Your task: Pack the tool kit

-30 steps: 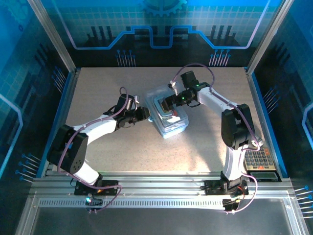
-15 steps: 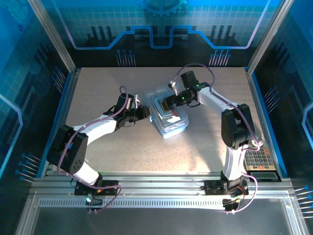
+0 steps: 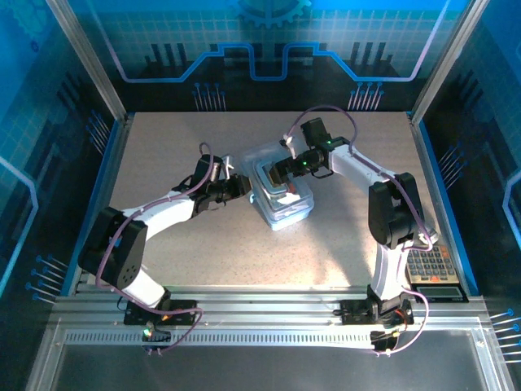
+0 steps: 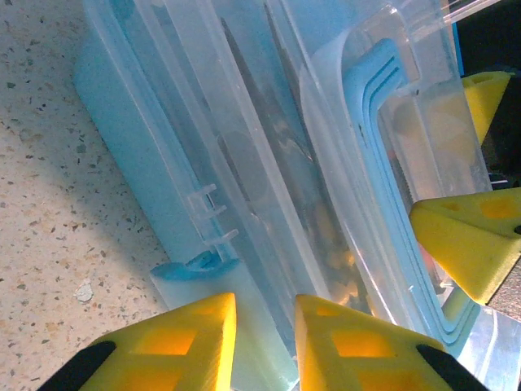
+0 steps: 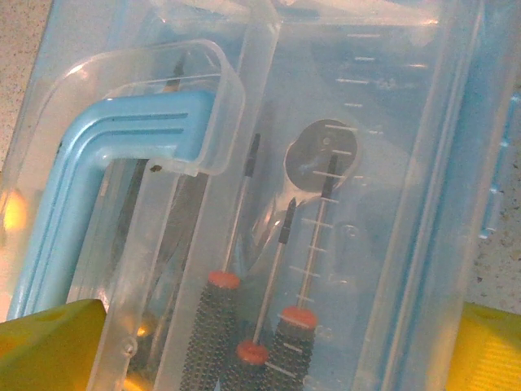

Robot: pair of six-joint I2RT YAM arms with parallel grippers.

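Right wrist, translucent case (image 5: 391,163), ribbed screwdrivers (image 5: 213,326) inside; right gripper (image 5: 269,358) splayed wide; left gripper (image 4: 264,326) state unclear

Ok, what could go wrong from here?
The latch looks unsnapped. The left gripper, part open at it, might shove the case along the table rather than close it. The right gripper stands open across the lid, so nothing clamps the lid and it could shift or pop up.

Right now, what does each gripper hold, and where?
Left gripper holds nothing, its fingers part open at the blue latch. Right gripper is open over the lid, gripping nothing.
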